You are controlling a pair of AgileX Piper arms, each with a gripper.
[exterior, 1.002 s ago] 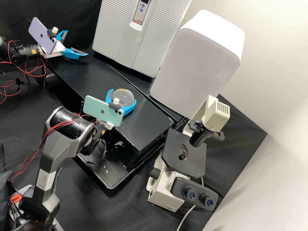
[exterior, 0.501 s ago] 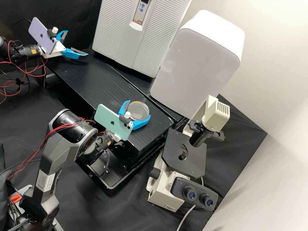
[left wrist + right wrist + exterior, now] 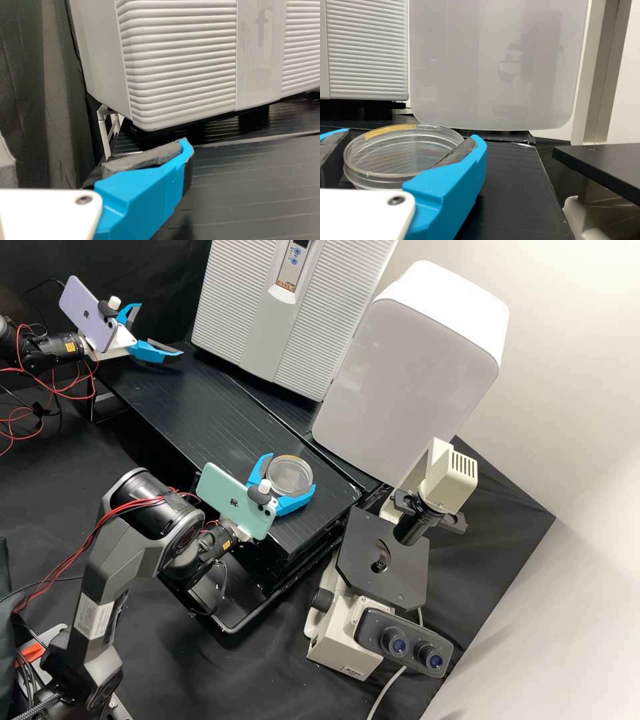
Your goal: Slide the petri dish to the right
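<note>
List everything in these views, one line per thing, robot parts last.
dish: 1, clear, on the bench's end by the microscope, between the right claw's fingers
bench: 1, black, centre
ribbed unit: 1, white, at the bench's back
box: 1, white, smooth, beside the ribbed unit
microscope: 1, white and black, on the cloth off the bench's end
cloth: 1, black, under everything
purple phone: 1, on the left wrist
mint phone: 1, on the right wrist
left claw: 1, blue, open, over the bench's far corner
right claw: 1, blue, shut on the dish
</note>
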